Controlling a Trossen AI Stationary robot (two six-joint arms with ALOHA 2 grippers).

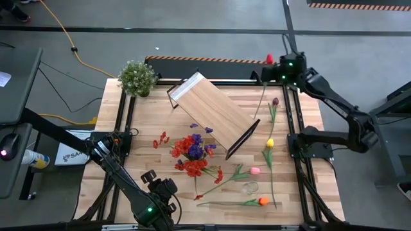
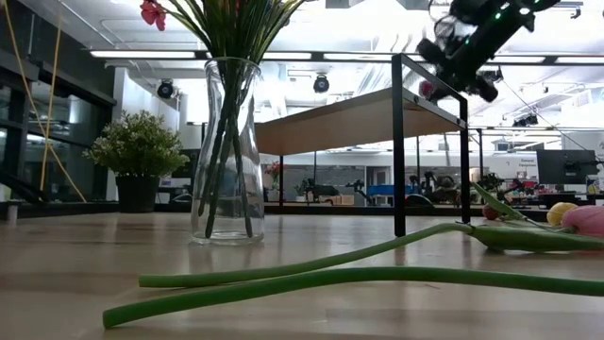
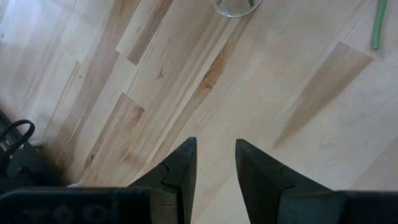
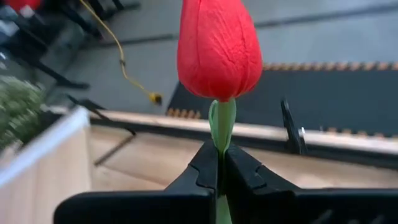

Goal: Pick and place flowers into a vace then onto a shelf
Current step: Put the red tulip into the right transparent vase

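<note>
Your right gripper (image 4: 221, 165) is at the far right corner of the table, clenched on the green stem of a red tulip (image 4: 219, 50) just below the bloom, with the stem hanging down toward the tabletop (image 1: 302, 147). Your left gripper (image 3: 214, 158) hovers over bare wood at the near left, its jaws parted a little and grasping nothing. The glass vase (image 2: 227, 151) stands mid-table already holding red and purple flowers (image 1: 191, 151), the shelf (image 1: 212, 112) stands just beyond it, and 4 more tulips (image 1: 270, 143) lie loose on the right side.
</note>
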